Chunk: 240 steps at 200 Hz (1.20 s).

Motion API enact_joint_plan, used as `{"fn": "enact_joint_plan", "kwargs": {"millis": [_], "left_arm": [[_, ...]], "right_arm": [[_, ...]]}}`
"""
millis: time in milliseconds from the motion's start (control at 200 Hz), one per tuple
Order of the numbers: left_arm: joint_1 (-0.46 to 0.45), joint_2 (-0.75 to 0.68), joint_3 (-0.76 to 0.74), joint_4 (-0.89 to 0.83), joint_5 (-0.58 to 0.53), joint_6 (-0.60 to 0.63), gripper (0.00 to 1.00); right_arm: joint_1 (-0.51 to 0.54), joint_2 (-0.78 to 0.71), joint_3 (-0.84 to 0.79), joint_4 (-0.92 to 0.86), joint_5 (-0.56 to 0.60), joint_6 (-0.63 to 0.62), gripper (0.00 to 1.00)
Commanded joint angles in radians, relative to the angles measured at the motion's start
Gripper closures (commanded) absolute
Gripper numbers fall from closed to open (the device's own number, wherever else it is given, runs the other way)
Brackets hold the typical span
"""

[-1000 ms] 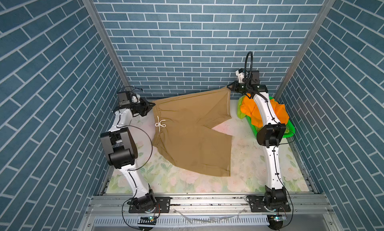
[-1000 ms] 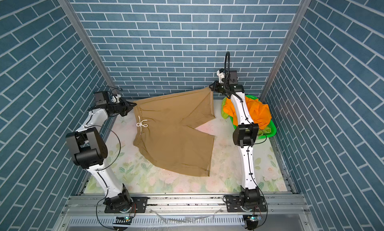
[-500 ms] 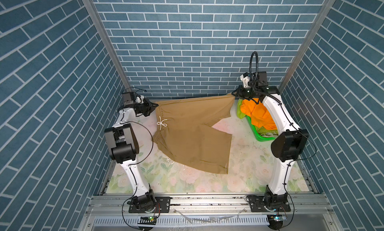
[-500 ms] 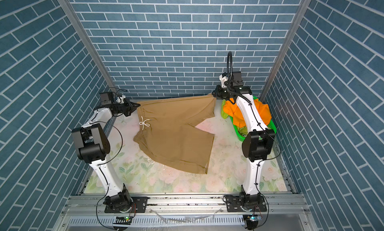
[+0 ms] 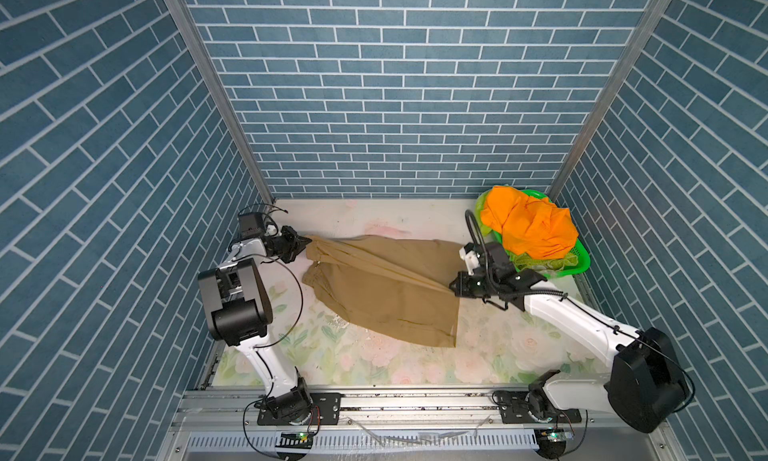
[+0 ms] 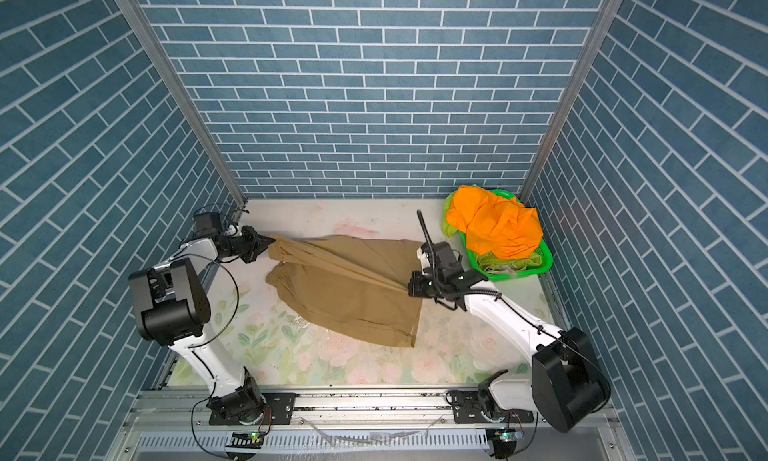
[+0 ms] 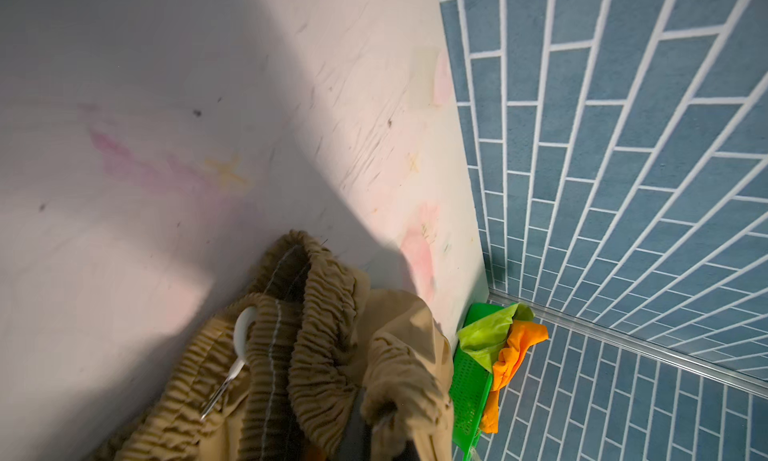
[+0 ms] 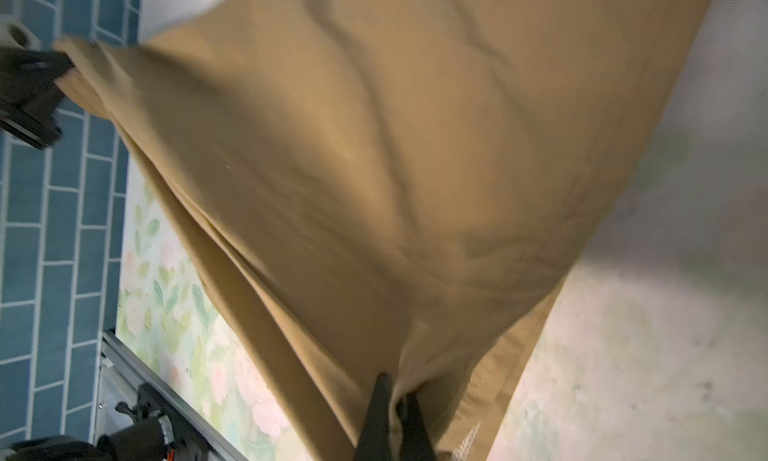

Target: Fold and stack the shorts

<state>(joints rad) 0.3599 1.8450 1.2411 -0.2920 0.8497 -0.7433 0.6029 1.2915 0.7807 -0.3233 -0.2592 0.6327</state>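
Note:
The tan shorts (image 5: 386, 288) (image 6: 349, 288) lie on the floral mat, doubled over, with a taut ridge of cloth running between my two grippers. My left gripper (image 5: 305, 242) (image 6: 270, 241) is shut on the gathered waistband (image 7: 316, 334) at the back left; cloth drapes over its fingertips (image 7: 386, 417). At the right of the mat my right gripper (image 5: 453, 288) (image 6: 411, 289) (image 8: 395, 400) is shut on the hem end. The orange shorts (image 5: 532, 226) (image 6: 498, 226) (image 7: 515, 355) and the lime green shorts (image 5: 484, 203) (image 7: 490, 330) are heaped in the basket.
A green perforated basket (image 5: 582, 259) (image 6: 544, 263) sits in the back right corner, just behind the right wrist. Blue brick walls close in the left, back and right sides. A metal rail (image 5: 415, 400) with both arm bases runs along the front edge.
The right gripper swung from the back wall forward and down to mid right, carrying the hem over the shorts. The left gripper dropped lower at the back left. The cloth is now doubled over.

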Motion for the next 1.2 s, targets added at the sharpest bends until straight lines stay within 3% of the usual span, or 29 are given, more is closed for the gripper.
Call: {"fn": "enact_joint_plan", "kwargs": {"millis": [0,90,195,400,510,650,760,920,1195], "left_arm": [[0.038,-0.061,-0.054,0.066,-0.051,0.009,0.81],[0.044,-0.110,-0.113,0.069,-0.053,0.019,0.74],[0.053,-0.151,-0.153,0.034,-0.078,0.047,0.55],[0.076,-0.205,-0.189,0.006,-0.118,0.058,0.30],[0.076,-0.229,-0.199,0.018,-0.092,0.030,0.01],[0.044,-0.272,-0.311,0.226,0.015,-0.152,0.00],[-0.025,-0.296,-0.354,0.241,0.040,-0.182,0.00],[-0.072,-0.338,-0.466,0.381,0.079,-0.339,0.00],[-0.070,-0.499,-0.385,-0.003,-0.043,-0.094,0.00]], "right_arm": [[0.039,-0.031,-0.111,0.073,0.093,0.127,1.00],[0.059,-0.004,-0.179,0.138,0.087,0.161,1.00],[0.060,0.052,-0.221,0.177,0.097,0.159,1.00],[0.017,0.165,-0.201,0.175,0.110,0.107,1.00],[-0.080,0.225,-0.184,0.184,0.084,0.066,1.00],[-0.201,0.339,-0.070,0.141,0.061,-0.021,1.00],[-0.253,0.432,0.073,0.081,0.063,-0.074,1.00],[-0.300,0.526,0.280,0.000,0.085,-0.137,1.00],[-0.307,0.495,0.431,-0.105,0.094,-0.193,1.00]]}}
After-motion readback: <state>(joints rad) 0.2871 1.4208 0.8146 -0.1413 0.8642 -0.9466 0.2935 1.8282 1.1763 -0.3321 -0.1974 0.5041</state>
